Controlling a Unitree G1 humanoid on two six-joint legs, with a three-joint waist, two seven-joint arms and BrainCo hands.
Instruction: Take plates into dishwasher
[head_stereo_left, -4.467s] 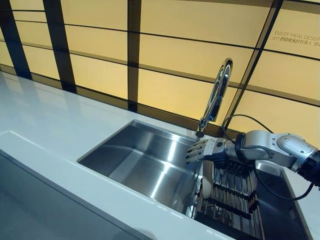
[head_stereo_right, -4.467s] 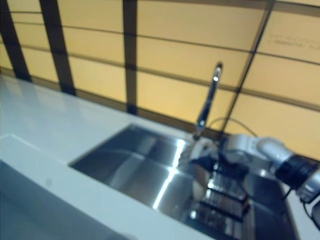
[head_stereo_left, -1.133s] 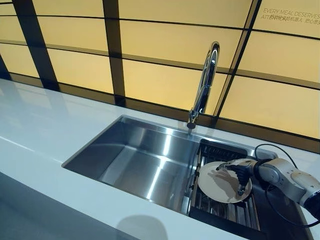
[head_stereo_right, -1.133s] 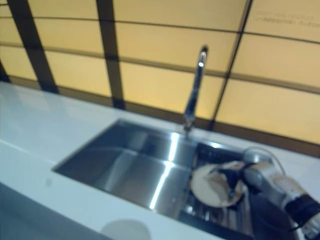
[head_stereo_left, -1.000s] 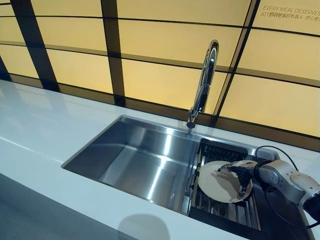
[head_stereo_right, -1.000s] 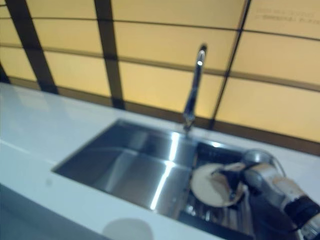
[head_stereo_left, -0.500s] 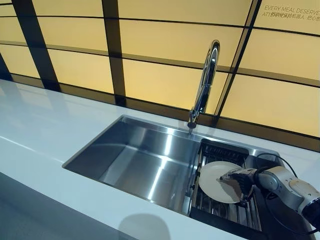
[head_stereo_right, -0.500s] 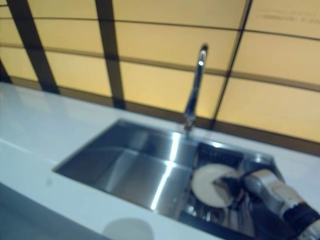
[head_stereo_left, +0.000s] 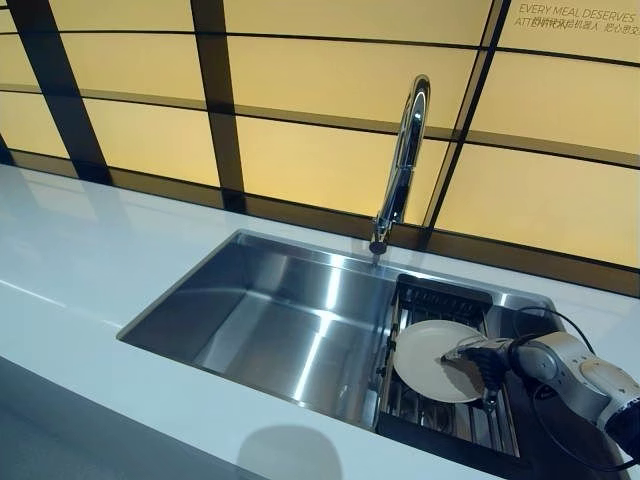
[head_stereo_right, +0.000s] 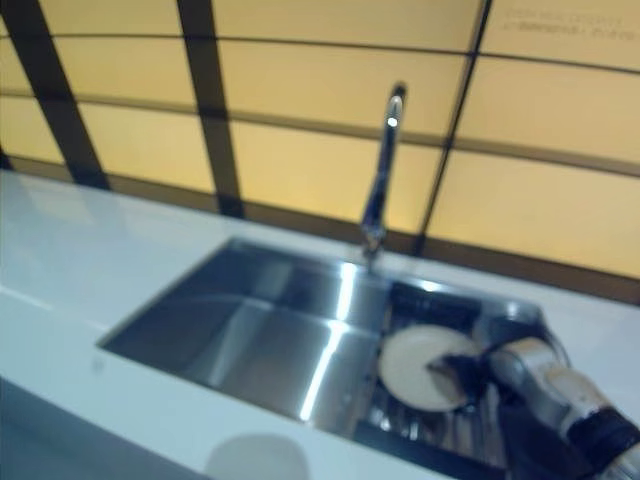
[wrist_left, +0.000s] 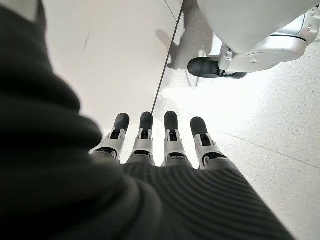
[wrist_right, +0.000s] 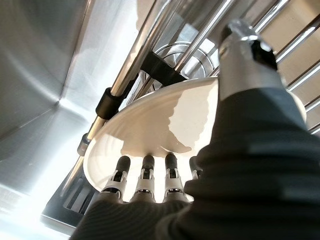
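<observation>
At the lower right of the left eye view, the right hand (head_stereo_left: 478, 358) rests against a round white plate (head_stereo_left: 432, 360), fingers (wrist_right: 145, 175) lying across its face and the thumb (wrist_right: 246, 60) curled over the rim. The plate tilts face-up over the dark wire rack (head_stereo_left: 470, 425), with no long axis. Left of it sits the steel sink (head_stereo_left: 290, 320), set in a white counter (head_stereo_left: 80, 260). Behind stand the curved faucet (head_stereo_left: 402, 160) and amber wall panels (head_stereo_left: 330, 100). The left hand (wrist_left: 155, 145) hangs with straight fingers over pale floor (wrist_left: 260, 115)

Warm backlit wall panels (head_stereo_left: 330, 150), sink (head_stereo_left: 290, 320) glare, blurred right eye view.
</observation>
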